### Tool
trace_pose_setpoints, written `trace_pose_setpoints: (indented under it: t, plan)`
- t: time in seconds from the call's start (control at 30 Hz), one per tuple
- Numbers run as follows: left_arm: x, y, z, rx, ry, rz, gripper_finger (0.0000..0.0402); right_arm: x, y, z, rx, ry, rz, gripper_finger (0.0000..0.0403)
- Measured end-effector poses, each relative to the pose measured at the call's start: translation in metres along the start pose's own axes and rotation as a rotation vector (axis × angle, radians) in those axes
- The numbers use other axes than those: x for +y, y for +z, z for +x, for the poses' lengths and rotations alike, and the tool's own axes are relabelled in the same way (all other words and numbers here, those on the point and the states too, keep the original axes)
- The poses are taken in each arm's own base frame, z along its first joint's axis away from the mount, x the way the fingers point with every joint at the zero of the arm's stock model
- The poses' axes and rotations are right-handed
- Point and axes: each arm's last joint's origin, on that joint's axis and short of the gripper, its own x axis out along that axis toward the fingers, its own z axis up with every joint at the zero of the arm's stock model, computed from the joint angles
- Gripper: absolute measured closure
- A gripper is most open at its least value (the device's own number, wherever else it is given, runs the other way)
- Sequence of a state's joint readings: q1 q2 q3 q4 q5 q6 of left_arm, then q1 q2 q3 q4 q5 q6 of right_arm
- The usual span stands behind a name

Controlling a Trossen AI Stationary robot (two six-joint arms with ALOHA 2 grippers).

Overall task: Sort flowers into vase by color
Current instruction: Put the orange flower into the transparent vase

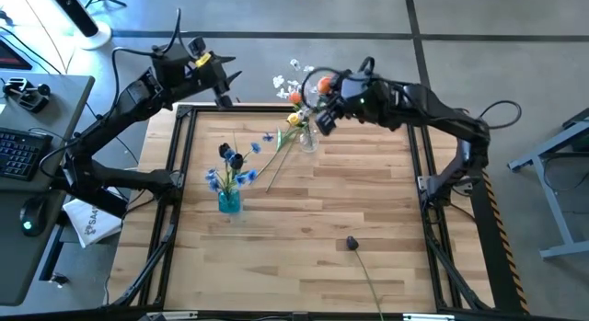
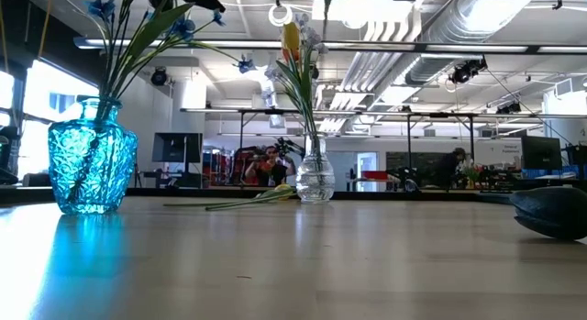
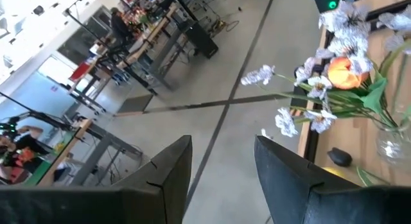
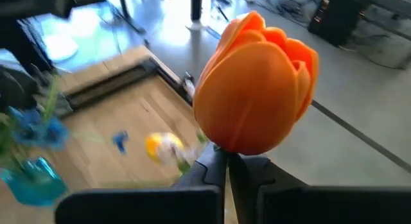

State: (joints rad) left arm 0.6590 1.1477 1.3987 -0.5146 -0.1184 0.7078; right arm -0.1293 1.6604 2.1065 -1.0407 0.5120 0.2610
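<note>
My workbench, a pale wood-plank table [image 1: 304, 211] in a black frame, stands on grey concrete floor [image 1: 276, 17] crossed by dark seams. Beside it, a grey desk [image 1: 41, 109] carries a keyboard [image 1: 17, 154]. Beyond, an open hall: white ducts [image 2: 459, 27] and pipes overhead, long workbenches [image 2: 404, 187], bright windows [image 2: 37, 100] at one side, seated persons [image 2: 271, 164] distant.

2 vases stand on the table [image 1: 304, 220]. the left vase [image 1: 229, 202] holds flowers near the middle. the right vase [image 1: 309, 140] stands farther back with flowers in it. between them a loose flower [image 1: 281, 154] lies flat. another flower [image 1: 352, 244] lies alone near the front edge.
</note>
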Motion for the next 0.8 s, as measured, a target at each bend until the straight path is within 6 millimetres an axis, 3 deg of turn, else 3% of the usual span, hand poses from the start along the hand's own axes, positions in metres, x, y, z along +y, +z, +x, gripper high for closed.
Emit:
trace_pose_setpoints:
  t: [0.17,0.53,0.8]
  plan:
    - [-0.002,-0.002,0.000,0.023,-0.019,0.003,0.0243,-0.009,0.000,0.017,0.005,0.023,0.016,0.0403]
    - [-0.004,-0.004,0.000,0.042,-0.042,0.006,0.0243,-0.006,-0.019,0.040,0.085,0.022,0.019,0.0403]
    - [-0.004,-0.005,0.000,0.047,-0.048,-0.038,0.0243,-0.020,-0.037,0.068,0.165,-0.049,0.105,0.0383]
